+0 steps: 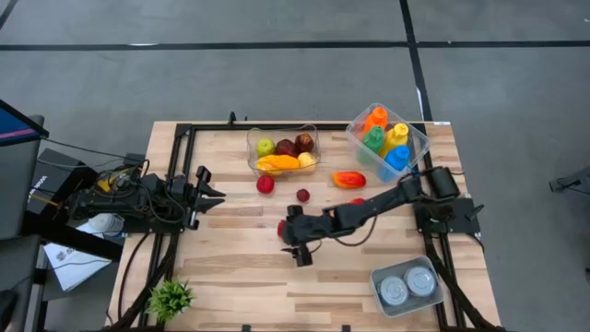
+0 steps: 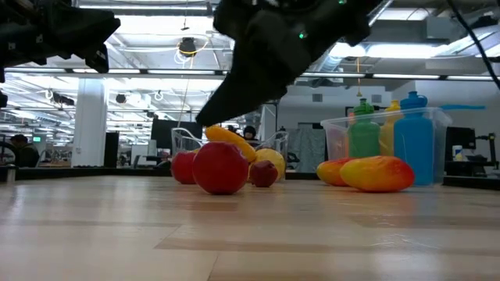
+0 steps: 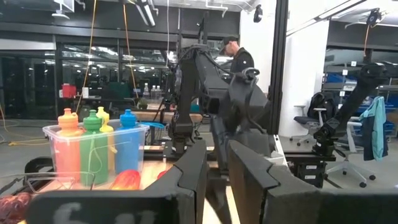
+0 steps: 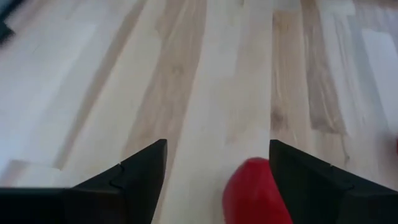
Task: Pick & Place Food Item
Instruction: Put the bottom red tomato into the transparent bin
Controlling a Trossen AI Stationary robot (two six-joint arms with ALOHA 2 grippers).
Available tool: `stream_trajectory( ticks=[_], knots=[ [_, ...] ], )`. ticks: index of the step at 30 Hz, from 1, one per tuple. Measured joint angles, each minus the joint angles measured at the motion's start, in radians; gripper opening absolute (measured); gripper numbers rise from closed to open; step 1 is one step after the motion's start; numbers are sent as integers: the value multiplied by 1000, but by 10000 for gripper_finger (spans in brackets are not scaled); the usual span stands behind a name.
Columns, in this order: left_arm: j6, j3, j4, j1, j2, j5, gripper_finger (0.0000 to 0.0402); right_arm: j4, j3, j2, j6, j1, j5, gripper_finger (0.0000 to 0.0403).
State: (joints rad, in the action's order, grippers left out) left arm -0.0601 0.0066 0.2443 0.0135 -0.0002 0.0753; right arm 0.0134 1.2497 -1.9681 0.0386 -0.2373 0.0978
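While I watch the overhead feed, the right gripper (image 1: 289, 232) sits low over the middle of the table (image 1: 230, 277), fingers (image 4: 140, 165) spread apart — nothing pinched. A red fruit (image 4: 256, 191) lies on the wood between them, close against one finger, apart from the other. From table height that same red fruit (image 2: 221, 167) rests on the surface with the dark arm just above it. Clear fruit bin (image 1: 284, 152) sits toward the far edge, bottle bin (image 1: 387, 138) to its right, an orange-red mango (image 1: 348, 179) between the bins and the gripper. Left gripper (image 1: 205, 189) is parked near the left edge, fingers (image 3: 193, 180) nearly pressed together, holding nothing.
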Motion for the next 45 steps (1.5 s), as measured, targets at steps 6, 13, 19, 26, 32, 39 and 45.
stream_trajectory(
  ticks=[6,13,19,26,32,39,45],
  knots=[
    [0,0,3,0,0,0,53,-150,132,-50,31,32,-1,300],
    [0,0,10,0,0,0,53,-318,199,-40,53,42,0,326],
    [0,0,11,0,0,0,53,-321,191,-49,67,57,0,342],
    [0,0,11,0,0,0,53,-308,167,-49,32,79,-22,346],
    [0,0,11,0,0,0,53,-184,83,-49,24,81,-23,346],
    [0,0,10,0,0,0,53,-93,20,-49,4,91,-14,343],
    [0,0,10,0,0,0,53,-92,21,-49,11,89,-15,307]
  ],
)
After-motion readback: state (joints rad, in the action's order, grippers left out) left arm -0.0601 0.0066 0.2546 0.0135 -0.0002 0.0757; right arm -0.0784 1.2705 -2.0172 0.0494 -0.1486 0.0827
